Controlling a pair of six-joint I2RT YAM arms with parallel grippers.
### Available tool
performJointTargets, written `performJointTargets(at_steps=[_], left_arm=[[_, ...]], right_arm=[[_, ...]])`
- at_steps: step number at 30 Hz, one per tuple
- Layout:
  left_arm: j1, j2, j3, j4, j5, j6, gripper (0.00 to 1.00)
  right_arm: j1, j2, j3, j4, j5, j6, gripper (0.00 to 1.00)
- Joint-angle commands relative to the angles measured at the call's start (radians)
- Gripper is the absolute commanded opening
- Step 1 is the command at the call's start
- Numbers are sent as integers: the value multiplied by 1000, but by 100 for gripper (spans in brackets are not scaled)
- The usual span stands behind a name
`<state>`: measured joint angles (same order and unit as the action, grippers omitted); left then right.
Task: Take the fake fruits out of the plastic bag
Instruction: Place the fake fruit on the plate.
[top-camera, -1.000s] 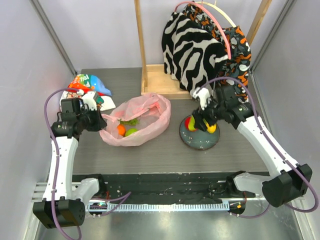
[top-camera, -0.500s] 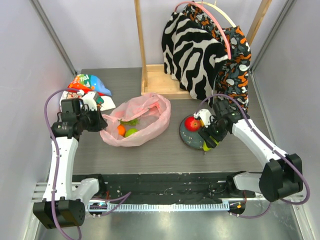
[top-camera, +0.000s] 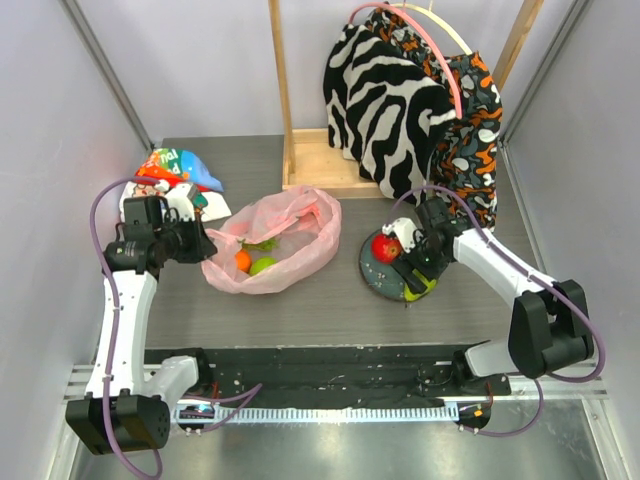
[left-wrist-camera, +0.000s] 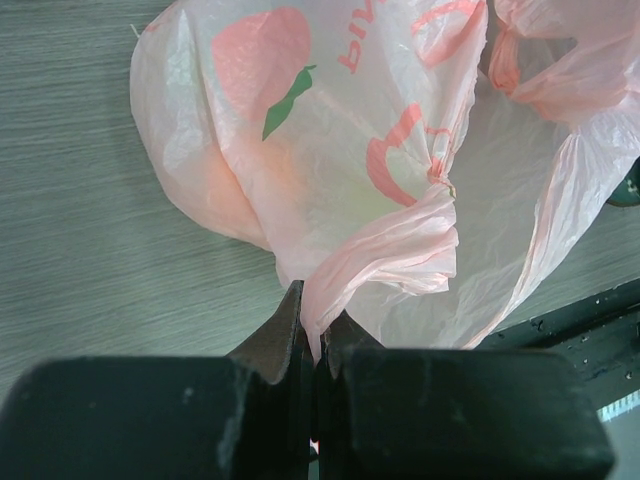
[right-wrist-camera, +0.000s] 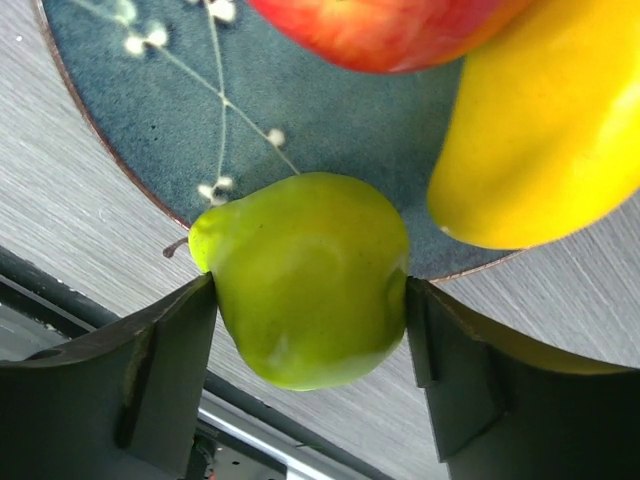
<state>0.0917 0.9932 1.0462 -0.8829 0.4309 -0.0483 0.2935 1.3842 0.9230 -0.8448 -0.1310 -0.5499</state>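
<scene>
At plate (right-wrist-camera: 140, 110) rim, right pincer (right-wrist-camera: 308, 300) seemingly clasping pear (right-wrist-camera: 300, 260), wrist-view detail.

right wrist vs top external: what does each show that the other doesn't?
Right wrist only: close detail of the white flower print on the plate; right gripper fingers against both sides of the green pear. Top external only: plastic bag with an orange fruit and a green fruit inside, left gripper at its edge. Both: plate, green pear, red apple.
</scene>
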Motion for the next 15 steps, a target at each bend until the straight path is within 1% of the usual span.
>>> performJointTargets(at_steps=[1, 2, 3, 4, 8, 9, 11, 12, 14, 15], left_arm=[[-1, 1, 20, 1, 25, 7, 0], [-1, -1, 21, -7, 23, 16, 0], [-1, -2, 20, -8, 20, 22, 0], [-1, -2, 15, -8, 17, 27, 0], [-1, 1, 12, -7, 19, 34, 0], [-1, 1, 12, -7, 17, 36, 0], [-1, -4, 12, -19, 5, 45, 0], [-1, -8, 9, -28, -3, 69, 0], [-3, -24, 2, -51, -81, 77, 0], [-1, -31, 0, -63, -102, 99, 0]], right_arm=[[-1, -11, 106, 3, 50, 36, 84], [-1, -16, 134, -16, 36, 53, 88], [-2, -20, 166, -57, 7, 57, 99], [-2, -17, 234, -80, -11, 65, 100], [-1, 21, 404, -151, -62, 99, 100], [2, 32, 469, -171, -85, 105, 100], [27, 62, 531, -177, -159, 113, 100], [41, 73, 592, -151, -186, 137, 100], [93, 104, 646, -103, -249, 169, 99], [164, 119, 698, -52, -268, 180, 98]])
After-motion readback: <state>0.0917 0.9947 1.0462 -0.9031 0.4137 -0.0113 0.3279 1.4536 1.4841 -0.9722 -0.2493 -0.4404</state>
